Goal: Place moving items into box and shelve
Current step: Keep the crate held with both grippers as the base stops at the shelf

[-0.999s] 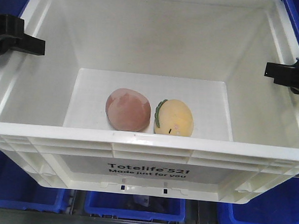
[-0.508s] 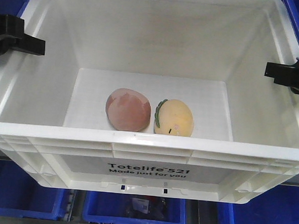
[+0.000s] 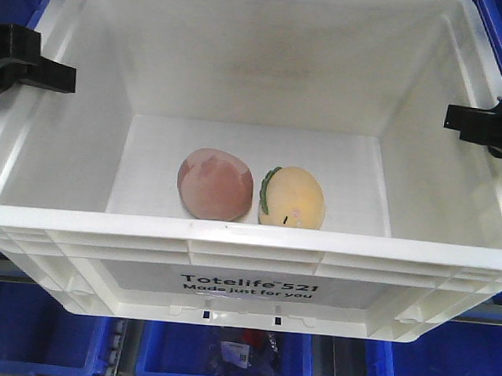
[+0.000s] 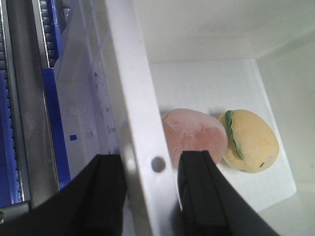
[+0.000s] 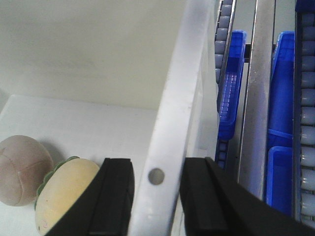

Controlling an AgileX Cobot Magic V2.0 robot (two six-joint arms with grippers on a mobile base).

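Front view | left hand (image 3: 66,76), right hand (image 3: 450,117) clamp box (image 3: 246,260) rims | arms cropped

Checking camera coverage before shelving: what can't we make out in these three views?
- Shelve: only roller strips at the wrist views' edges; the front view's white box hides the target slot.
- Left gripper and right gripper: fingers straddle the box walls; actual pad contact is hidden by the wall.
- Pink-brown ball and yellow toy: touching or just adjacent, unclear.
- Blue bin contents: cut off, blurred.
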